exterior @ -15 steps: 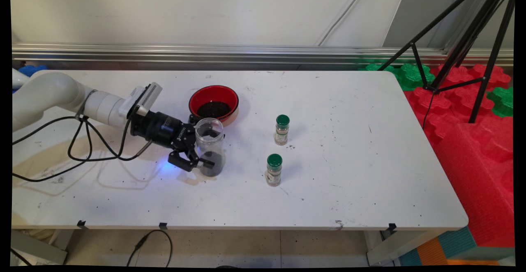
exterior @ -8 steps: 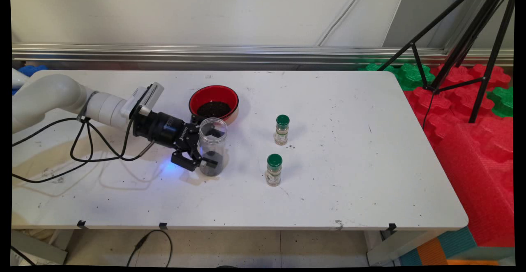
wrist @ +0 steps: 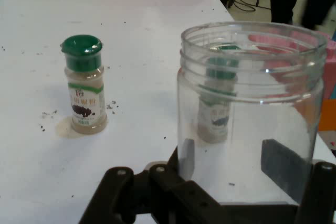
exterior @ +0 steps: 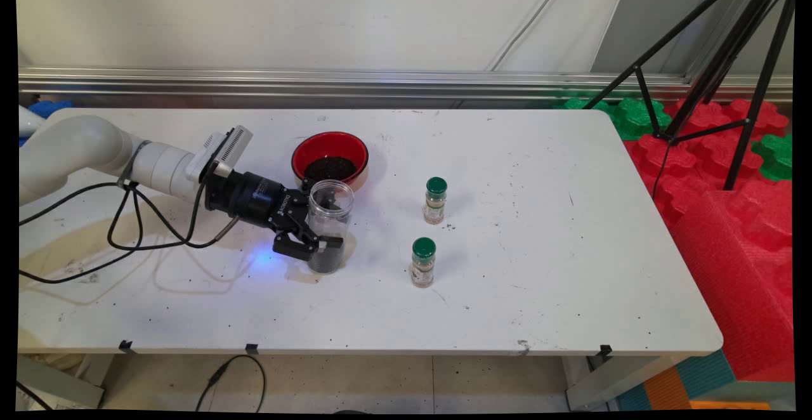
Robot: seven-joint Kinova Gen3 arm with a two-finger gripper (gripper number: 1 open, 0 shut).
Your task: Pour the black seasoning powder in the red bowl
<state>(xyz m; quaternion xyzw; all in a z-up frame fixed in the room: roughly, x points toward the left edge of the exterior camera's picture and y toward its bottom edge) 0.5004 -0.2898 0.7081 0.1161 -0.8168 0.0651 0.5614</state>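
My black gripper (exterior: pixel 325 214) reaches in low from the left, its fingers on either side of a clear plastic jar (exterior: pixel 331 207) that stands upright without a lid. In the hand view the jar (wrist: pixel 252 77) fills the right half, and a finger pad (wrist: pixel 283 169) lies against each of its sides. The gripper (wrist: pixel 236 163) is shut on the jar. In the main view the jar's bottom looks dark. Just behind it sits a red bowl (exterior: pixel 298 153) holding dark grains.
Two small spice bottles with green caps stand to the right: the far spice bottle (exterior: pixel 435 201) (wrist: pixel 84 85) and the near spice bottle (exterior: pixel 423 262), seen through the jar in the hand view. Black cables (exterior: pixel 127 236) trail on the table at left. A tripod (exterior: pixel 729 71) and red foam blocks (exterior: pixel 748 217) stand past the right edge.
The gripper has slid a little to the right around the jar and its fingers have drawn in against the jar's sides. The jar has shifted slightly right.
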